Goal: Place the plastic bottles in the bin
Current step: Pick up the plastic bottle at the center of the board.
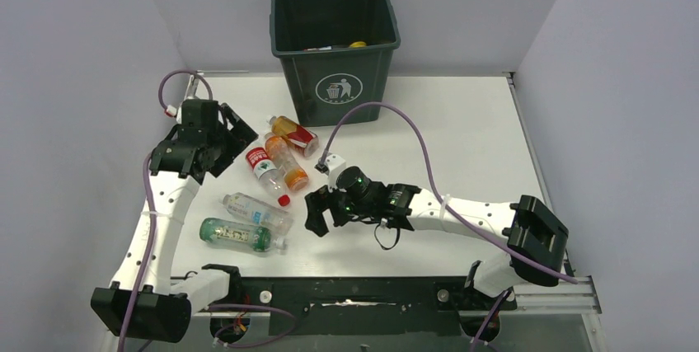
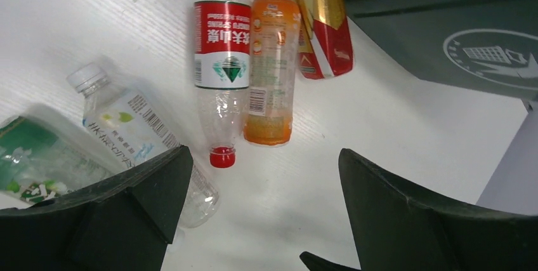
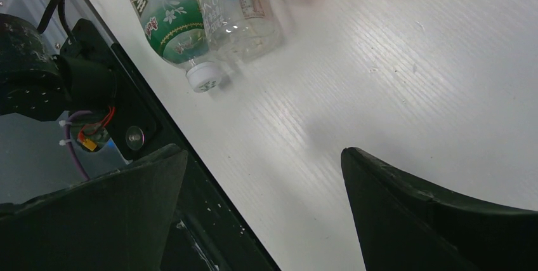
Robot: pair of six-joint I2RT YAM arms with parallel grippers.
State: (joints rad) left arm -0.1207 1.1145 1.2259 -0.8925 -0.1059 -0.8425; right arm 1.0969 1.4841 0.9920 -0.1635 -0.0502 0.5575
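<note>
Five plastic bottles lie on the white table left of centre: a gold-and-red labelled one (image 1: pixel 295 133), an orange one (image 1: pixel 287 163), a red-labelled one with a red cap (image 1: pixel 265 172), a clear white-capped one (image 1: pixel 257 211) and a green-labelled one (image 1: pixel 235 235). The dark green bin (image 1: pixel 335 39) stands at the back, with a few items inside. My left gripper (image 1: pixel 232 147) is open and empty, just left of the red-labelled bottle (image 2: pixel 221 55) and above the table. My right gripper (image 1: pixel 316 212) is open and empty, right of the clear bottle (image 3: pixel 241 11) and the green bottle (image 3: pixel 168 23).
The black rail of the table's front edge (image 3: pixel 152 138) shows beside my right gripper's left finger in the right wrist view. The bin's front wall (image 2: pixel 444 23) is close on the right of the left wrist view. Grey walls enclose the table on three sides.
</note>
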